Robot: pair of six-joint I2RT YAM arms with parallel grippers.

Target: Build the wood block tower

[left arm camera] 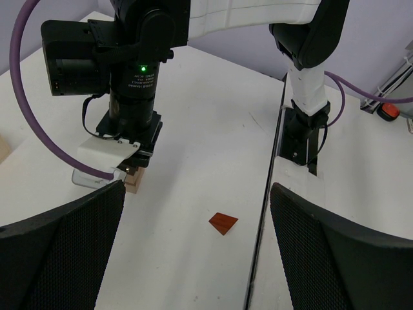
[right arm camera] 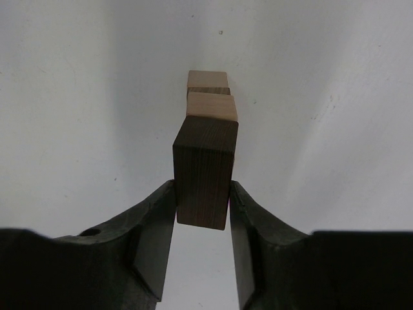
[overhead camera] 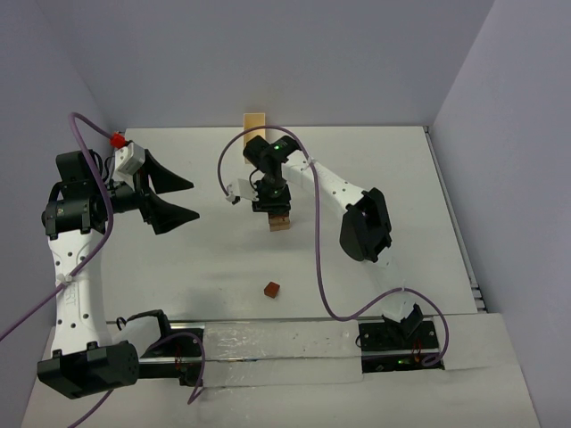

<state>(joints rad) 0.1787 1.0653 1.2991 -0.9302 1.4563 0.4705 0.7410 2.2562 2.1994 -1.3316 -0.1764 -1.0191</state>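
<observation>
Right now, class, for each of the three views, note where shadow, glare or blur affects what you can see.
Top external: even, soft light, glare on the glossy strip at the near edge. Left wrist: reddish-brown wedge sharp, the open left gripper a dark mass in the foreground. Right wrist: dark block in the right gripper crisp, the gripper's lower part almost black.

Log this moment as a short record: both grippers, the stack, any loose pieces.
right gripper: opening around dark block
dark block: upright between the fingers, over the stack; contact cannot be told
stack: tan blocks on the table, under the right gripper
left gripper: open, empty, off to the left
loose piece: reddish-brown piece, alone, nearer the arm bases
wooden box: at the table's far edge
</observation>
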